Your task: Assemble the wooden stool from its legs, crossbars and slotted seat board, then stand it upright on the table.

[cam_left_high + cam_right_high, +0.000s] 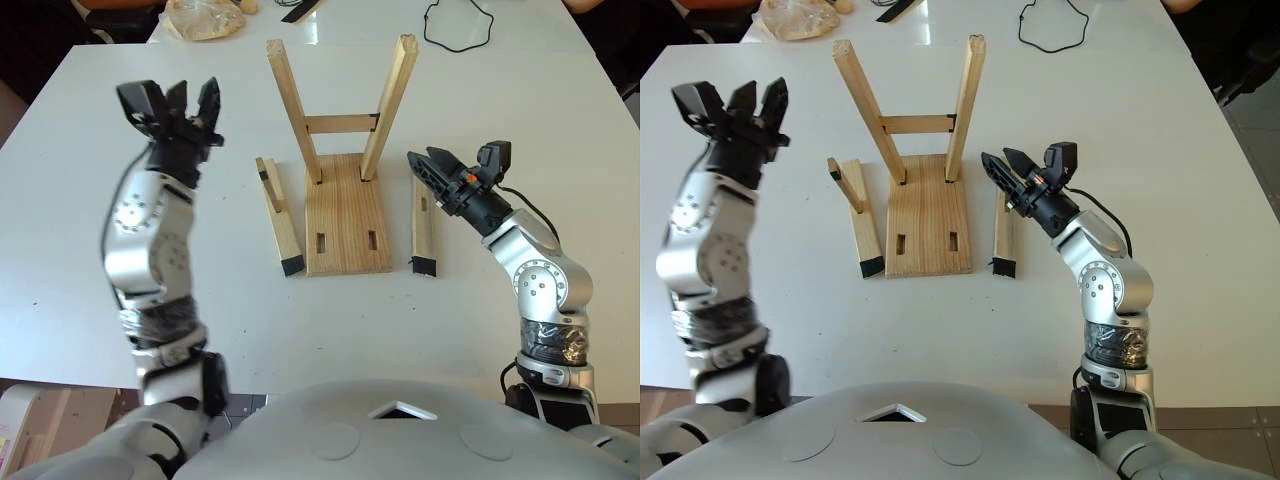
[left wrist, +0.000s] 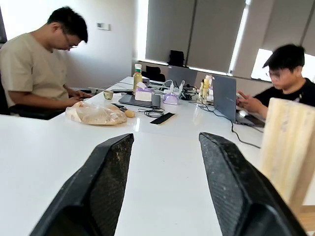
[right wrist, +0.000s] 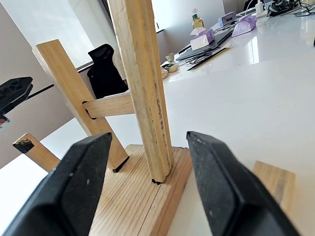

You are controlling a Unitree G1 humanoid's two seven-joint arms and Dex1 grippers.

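You stand roughly halfway: the seat board [image 1: 345,225] lies flat mid-table with one leg pair [image 1: 290,100] and crossbar [image 1: 340,124] socketed, its near slots empty, loose legs [image 1: 423,225] flanking it, and left gripper [image 1: 172,100] and right gripper [image 1: 422,158] both agape, holding nothing.

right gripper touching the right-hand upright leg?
Apart. The left eye view shows a strip of bare table between the right gripper and the upright leg. In the right wrist view the leg stands ahead of the open gripper, with space on both sides.

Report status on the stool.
Left gripper open, raised; right gripper open beside loose leg. Leg pair stands slotted in seat board; near slots empty. Nothing blocking.
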